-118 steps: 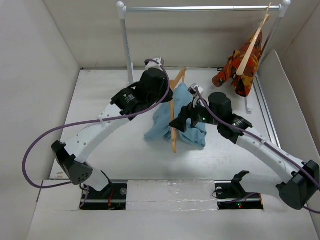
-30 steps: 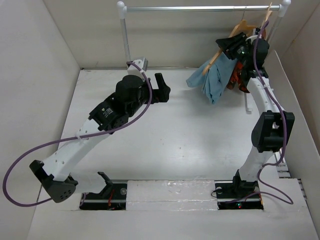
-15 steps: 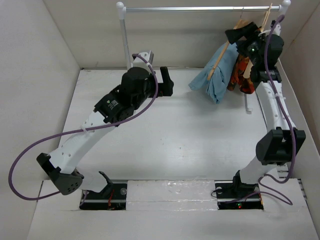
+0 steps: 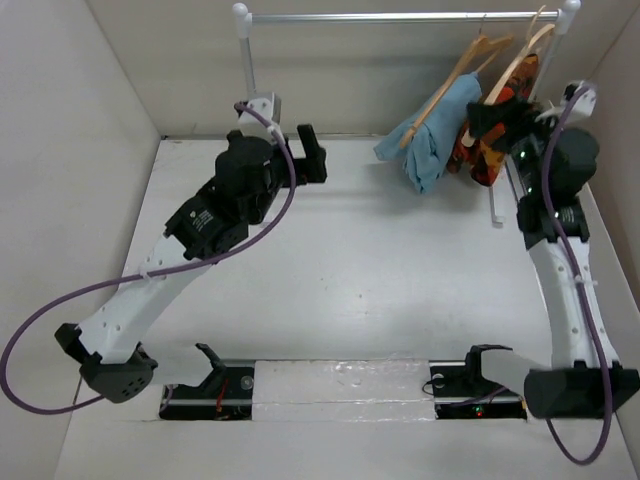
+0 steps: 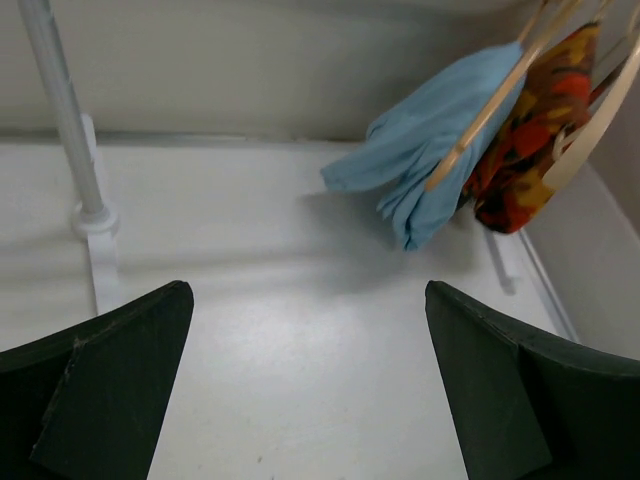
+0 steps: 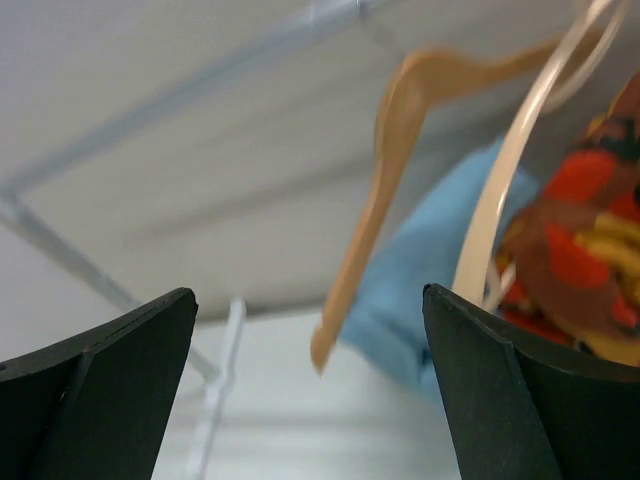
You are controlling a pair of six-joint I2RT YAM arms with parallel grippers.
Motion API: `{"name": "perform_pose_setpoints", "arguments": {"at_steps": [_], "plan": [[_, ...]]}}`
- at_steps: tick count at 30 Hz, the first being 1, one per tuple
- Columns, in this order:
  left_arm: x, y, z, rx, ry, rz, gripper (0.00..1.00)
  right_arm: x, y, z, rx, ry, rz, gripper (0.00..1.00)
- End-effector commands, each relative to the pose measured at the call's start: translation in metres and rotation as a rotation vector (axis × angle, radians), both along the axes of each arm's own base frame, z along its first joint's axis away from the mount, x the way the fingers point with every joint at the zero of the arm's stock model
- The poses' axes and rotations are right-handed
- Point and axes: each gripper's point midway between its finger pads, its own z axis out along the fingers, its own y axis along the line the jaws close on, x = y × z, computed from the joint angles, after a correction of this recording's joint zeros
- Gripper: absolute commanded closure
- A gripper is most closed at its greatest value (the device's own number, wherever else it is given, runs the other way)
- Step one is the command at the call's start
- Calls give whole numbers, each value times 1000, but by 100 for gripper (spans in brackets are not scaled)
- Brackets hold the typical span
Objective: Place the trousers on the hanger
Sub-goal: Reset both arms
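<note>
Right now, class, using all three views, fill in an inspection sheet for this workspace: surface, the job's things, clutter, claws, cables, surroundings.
Surface: white table; nothing seen lying loose on it.
Job's things: light-blue trousers draped over the wooden hanger, which hangs on the rail.
Clutter: orange-red patterned garment on a second hanger, right beside the trousers.
Claws: left claw open and empty above the table; right claw open and empty, looking up at the hangers.
Cables: purple cable loops off the left arm; another purple cable runs along the right arm.
Surroundings: white walls on three sides; rack post at the back left.
</note>
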Motion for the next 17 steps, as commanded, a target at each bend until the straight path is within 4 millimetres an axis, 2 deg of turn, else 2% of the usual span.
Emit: {"name": "perform_pose_setpoints", "arguments": {"at_steps": [1, 2, 3, 4, 5, 6, 7, 8, 9, 11, 12, 13, 15, 16, 17], "plan": [[-14, 20, -44, 7, 63, 41, 1, -47, 34, -28, -160, -13, 96, 0], [-17, 21, -56, 3, 86, 40, 1, -51, 42, -73, -185, 54, 124, 0], [-21, 23, -65, -3, 107, 40, 1, -64, 56, -91, -205, 75, 164, 0], [-28, 25, -86, 3, 143, 26, 1, -85, 56, -100, -247, 73, 164, 0], [-32, 25, -97, -4, 164, 19, 1, -96, 57, -132, -266, 159, 177, 0], [-36, 25, -103, -6, 176, 10, 1, -103, 54, -177, -275, 259, 168, 0], [-40, 24, -118, 6, 204, -11, 1, -114, 50, -197, -282, 307, 161, 0], [-43, 24, -126, 0, 222, -12, 1, -134, 46, -213, -287, 348, 157, 0], [-44, 23, -133, 1, 240, -17, 1, -142, 43, -239, -294, 400, 154, 0], [-47, 19, -152, 6, 285, -29, 1, -157, 35, -260, -299, 459, 136, 0], [-48, 17, -158, -4, 300, -30, 1, -164, 32, -260, -298, 452, 123, 0], [-48, 10, -172, 7, 329, -54, 1, -165, 32, -261, -304, 454, 130, 0], [-49, 7, -176, 19, 342, -73, 1, -161, 32, -261, -314, 465, 140, 0], [-47, 2, -174, 19, 344, -86, 1, -159, 33, -247, -338, 440, 146, 0], [-47, -1, -170, 17, 336, -99, 1, -155, 34, -242, -352, 435, 154, 0]]}}
